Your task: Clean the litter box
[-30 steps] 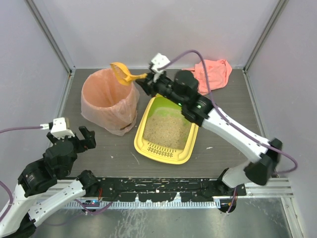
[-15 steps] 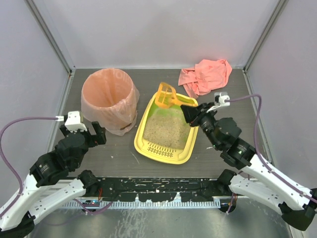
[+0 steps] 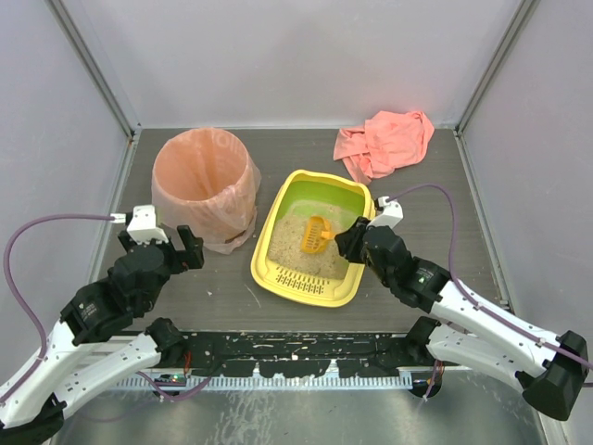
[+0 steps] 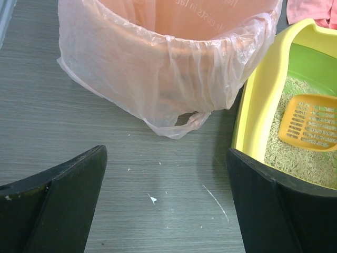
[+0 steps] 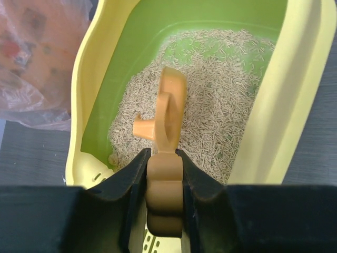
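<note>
The yellow litter box (image 3: 271,275) with green inner walls lies mid-table, sandy litter (image 3: 295,243) inside and a slotted grate at its near end. My right gripper (image 3: 345,240) is shut on the handle of the orange slotted scoop (image 3: 316,234), whose head rests on the litter. In the right wrist view the scoop (image 5: 168,108) stands edge-on between the black fingers (image 5: 129,179), above the litter (image 5: 226,105) and yellow rim (image 5: 274,121). My left gripper (image 3: 169,243) hangs open over bare table left of the box, its fingers (image 4: 63,200) wide apart with nothing between them.
A round bin lined with a pink bag (image 3: 203,185) stands left of the litter box, close to the left gripper (image 4: 166,203); its bag (image 4: 163,68) takes up the upper part of the left wrist view. A pink cloth (image 3: 386,141) lies crumpled at the back right. Grey walls enclose the table.
The right arm swung the scoop from above the pink-bagged bin back and down into the litter box. The left arm moved a little to the right, still open.
</note>
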Robot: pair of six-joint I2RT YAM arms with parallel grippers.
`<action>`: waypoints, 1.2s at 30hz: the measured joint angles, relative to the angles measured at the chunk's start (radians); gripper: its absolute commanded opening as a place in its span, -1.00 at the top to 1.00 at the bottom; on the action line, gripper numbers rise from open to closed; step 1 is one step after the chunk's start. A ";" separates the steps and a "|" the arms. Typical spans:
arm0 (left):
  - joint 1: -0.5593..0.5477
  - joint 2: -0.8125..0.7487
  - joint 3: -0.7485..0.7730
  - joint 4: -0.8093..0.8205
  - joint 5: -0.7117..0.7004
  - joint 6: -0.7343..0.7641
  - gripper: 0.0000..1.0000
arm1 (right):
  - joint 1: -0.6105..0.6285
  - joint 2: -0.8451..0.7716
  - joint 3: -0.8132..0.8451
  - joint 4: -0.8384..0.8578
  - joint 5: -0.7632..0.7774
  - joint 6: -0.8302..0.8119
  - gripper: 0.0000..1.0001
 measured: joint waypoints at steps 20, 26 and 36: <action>0.000 -0.017 0.009 0.031 0.052 0.135 -0.96 | 0.000 -0.159 0.248 -0.293 0.377 -0.271 -1.00; 0.000 -0.092 0.021 0.026 -0.027 0.165 -0.96 | 0.000 -0.396 0.201 -0.176 0.401 -0.446 -1.00; 0.000 -0.130 0.021 -0.055 -0.161 0.117 -0.96 | 0.000 -0.516 0.029 -0.100 0.362 -0.464 -1.00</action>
